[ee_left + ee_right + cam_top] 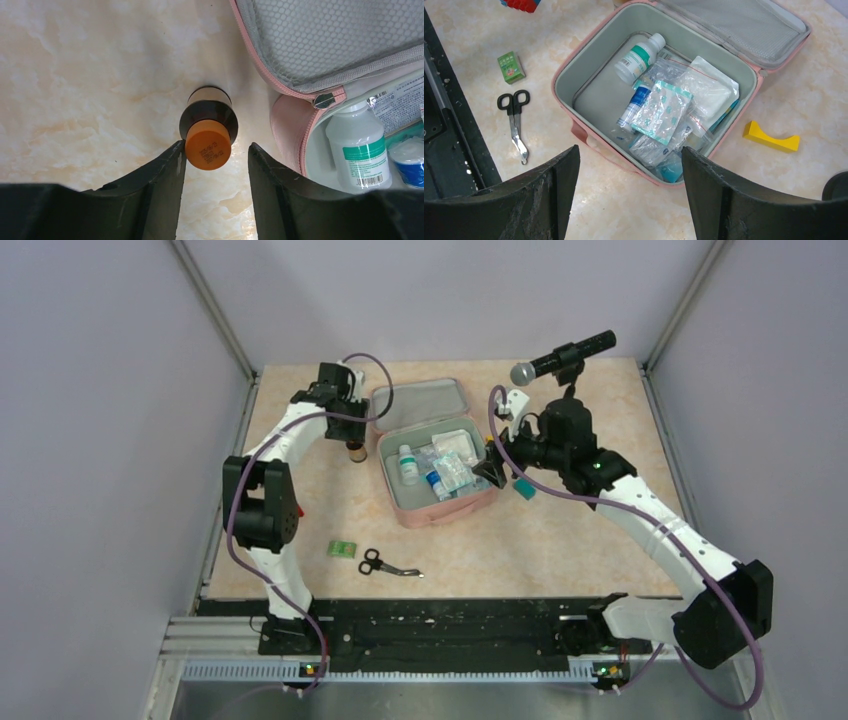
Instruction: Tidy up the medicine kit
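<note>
The medicine kit (445,510) lies open mid-table, a pink case with its mesh-lined lid (420,400) folded back. Inside lie a white green-labelled bottle (639,55), a blue-and-white tube (633,102) and clear sachets (661,110). Just left of the case stands a brown bottle with an orange cap (356,452). My left gripper (216,144) hangs over that bottle (208,145), open; its left finger is almost against the cap and a gap shows on the right. My right gripper (629,149) is open and holds nothing, above the case's right end (492,475).
Black-handled scissors (385,564) and a small green box (343,549) lie near the front edge, left of the case. A yellow curved block (771,137) sits on the table beside the case's right side. A microphone (565,357) stands at the back right.
</note>
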